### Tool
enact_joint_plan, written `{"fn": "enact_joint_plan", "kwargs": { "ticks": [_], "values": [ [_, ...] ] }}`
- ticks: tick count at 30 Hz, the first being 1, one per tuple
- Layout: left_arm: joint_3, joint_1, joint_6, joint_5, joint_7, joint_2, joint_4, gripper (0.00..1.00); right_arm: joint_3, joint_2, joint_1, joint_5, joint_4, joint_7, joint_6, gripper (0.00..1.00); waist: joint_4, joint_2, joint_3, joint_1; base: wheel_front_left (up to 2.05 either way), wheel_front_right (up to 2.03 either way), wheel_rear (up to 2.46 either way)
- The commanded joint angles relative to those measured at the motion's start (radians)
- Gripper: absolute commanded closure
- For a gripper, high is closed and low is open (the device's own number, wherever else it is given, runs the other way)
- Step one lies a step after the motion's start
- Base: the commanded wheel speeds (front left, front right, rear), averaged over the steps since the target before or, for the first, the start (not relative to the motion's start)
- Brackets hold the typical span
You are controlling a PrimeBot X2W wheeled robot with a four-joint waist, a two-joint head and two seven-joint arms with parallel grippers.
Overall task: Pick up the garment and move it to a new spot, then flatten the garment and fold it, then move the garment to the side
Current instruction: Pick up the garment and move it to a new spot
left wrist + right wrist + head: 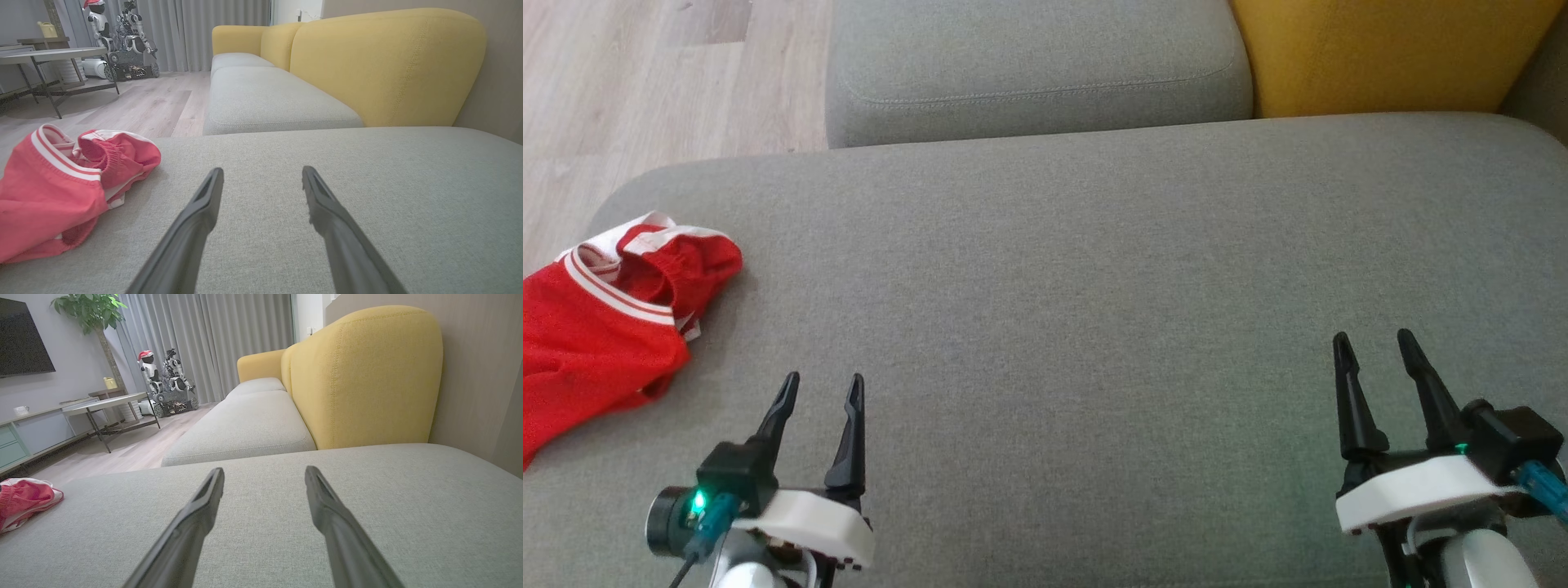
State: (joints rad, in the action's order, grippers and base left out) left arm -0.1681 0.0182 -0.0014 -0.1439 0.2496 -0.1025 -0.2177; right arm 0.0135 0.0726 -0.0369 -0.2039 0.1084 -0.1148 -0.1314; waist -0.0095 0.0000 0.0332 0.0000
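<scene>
The garment is a crumpled red piece with white-striped trim, lying at the left edge of the grey sofa cushion. It also appears at the left of the left wrist view as the garment and at the far left of the right wrist view as the garment. My left gripper hovers open just right of it, fingers apart and empty, also seen as the left gripper. Far to the right my right gripper stands open over bare cushion, likewise the right gripper.
A second grey seat cushion lies beyond the wide one, with a yellow backrest at the far right. Wooden floor runs along the left. A low table and another robot stand far off.
</scene>
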Motion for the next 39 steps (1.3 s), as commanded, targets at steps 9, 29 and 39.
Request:
{"fn": "enact_joint_plan", "kwargs": {
  "ticks": [9,29,39],
  "values": [
    [0.041,-0.048,-0.010,-0.003,0.012,-0.004,0.025,0.00,0.013,0.008,0.011,0.010,-0.034,0.000,0.001,0.00,0.025,0.0000,-0.001,0.0000,0.00,0.00,0.00],
    [0.096,-0.088,0.003,-0.028,0.012,-0.032,0.020,0.00,0.054,-0.005,-0.005,0.047,-0.086,0.036,0.001,0.00,0.348,0.0000,-0.011,0.0000,0.00,0.00,0.00],
    [0.107,-0.077,0.008,-0.036,0.012,-0.029,0.030,0.00,0.063,-0.010,0.000,0.058,-0.090,0.041,0.001,0.00,0.405,0.0000,-0.014,0.0000,0.00,0.00,0.00]
  ]
}}
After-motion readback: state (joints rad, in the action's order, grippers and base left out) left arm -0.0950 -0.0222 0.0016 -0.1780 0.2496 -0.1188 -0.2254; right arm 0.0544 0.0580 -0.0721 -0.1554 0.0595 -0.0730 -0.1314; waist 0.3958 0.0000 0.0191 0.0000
